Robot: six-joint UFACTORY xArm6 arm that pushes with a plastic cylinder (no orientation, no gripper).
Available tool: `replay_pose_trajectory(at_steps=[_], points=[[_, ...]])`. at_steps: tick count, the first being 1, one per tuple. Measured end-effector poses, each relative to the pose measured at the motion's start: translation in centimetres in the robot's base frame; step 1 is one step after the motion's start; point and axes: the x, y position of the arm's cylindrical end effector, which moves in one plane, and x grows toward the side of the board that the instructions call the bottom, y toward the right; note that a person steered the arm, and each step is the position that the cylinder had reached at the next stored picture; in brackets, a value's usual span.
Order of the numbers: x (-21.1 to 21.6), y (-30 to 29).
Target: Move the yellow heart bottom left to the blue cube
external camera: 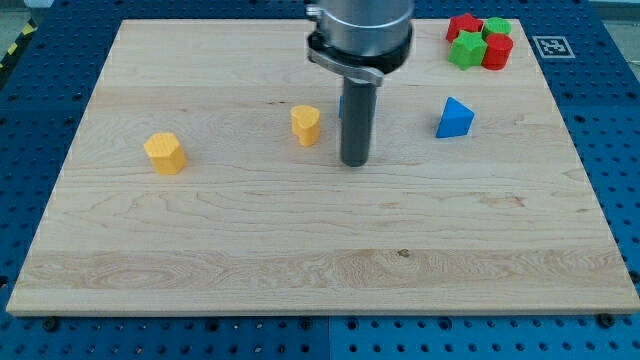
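The yellow heart [306,125] stands on the wooden board [300,250], a little above centre. My tip [355,162] rests on the board just to the heart's right and slightly lower, a small gap apart from it. The blue cube [342,105] is almost wholly hidden behind the rod. Only thin blue slivers show at the rod's left and right edges, up and right of the heart.
A second yellow block [165,152], roughly hexagonal, sits at the view's left. A blue triangular block [455,118] lies right of the rod. At the top right corner, two red blocks [497,50] and two green blocks [467,50] are clustered.
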Motion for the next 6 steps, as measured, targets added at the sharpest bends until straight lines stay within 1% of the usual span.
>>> replay_pose_trajectory(at_steps=[1, 2, 3, 4, 6], points=[[-1.9, 0.3], [-5.4, -1.2], [-6.8, -9.0], [-6.7, -17.2], [-6.1, -13.8]])
